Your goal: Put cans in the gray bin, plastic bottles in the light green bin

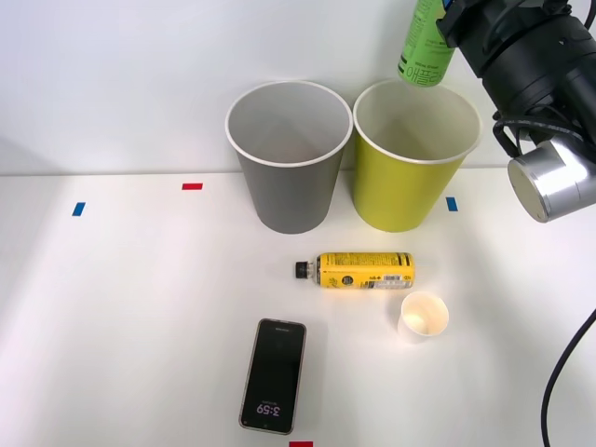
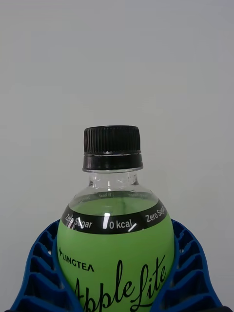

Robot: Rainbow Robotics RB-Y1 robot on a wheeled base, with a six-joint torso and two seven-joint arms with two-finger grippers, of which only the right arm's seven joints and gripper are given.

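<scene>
Right pincer is clamping the clear plastic green-label bottle w/ black cap at mid-body, blue ribbed fingers hugging both sides. Bottle is hanging above the lime-green round bin, next to the gray round bin. Looks light, smooth label, prob slippery; label grip seems right.

Bright, even lighting, both views sharp.
Front view: white tabletop near blown out, soft gray shadow at its far left edge by the wall; faint shadows under the yellow bottle and paper cup; specular glare on the arm's metal joint cap. Wrist view: green bottle in focus, small highlights on its clear shoulder, flat gray background.
</scene>
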